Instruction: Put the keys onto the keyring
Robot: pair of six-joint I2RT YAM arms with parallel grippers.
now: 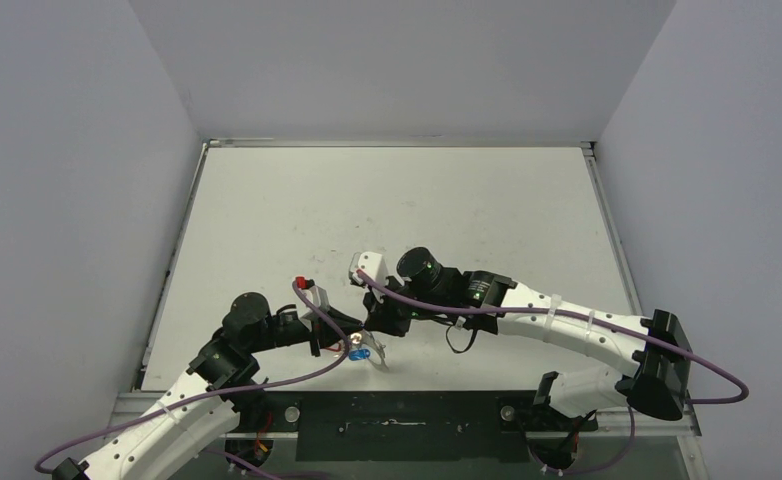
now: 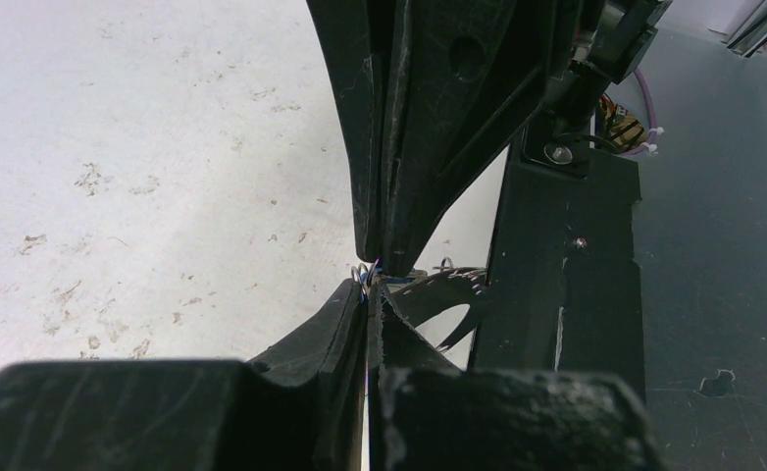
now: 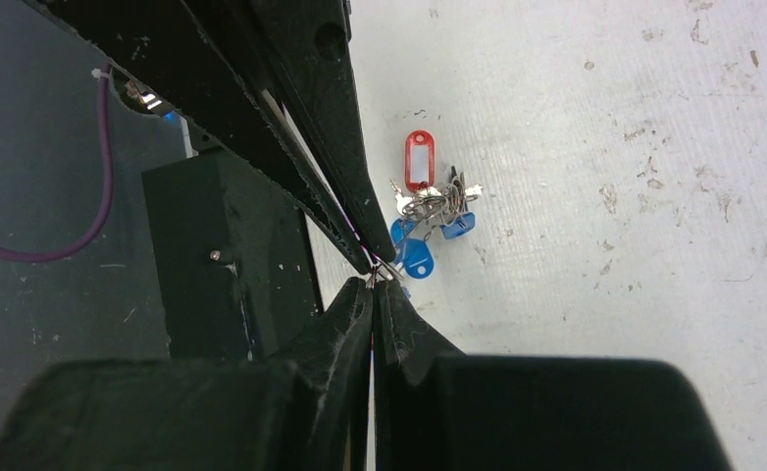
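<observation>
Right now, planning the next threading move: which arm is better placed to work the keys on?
Right, probably. The right claw is shut on thin wire beside the blue-tagged keys, and its camera shows the whole bunch. The left claw only pinches a wire loop; let it anchor.

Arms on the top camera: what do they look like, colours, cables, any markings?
The left arm and right arm have white link shells and black joint housings. A purple cable runs along each, held by white ties. Small green lights glow near the right wrist. The left gripper and right gripper are matt black, with tapered, scuffed fingers.
</observation>
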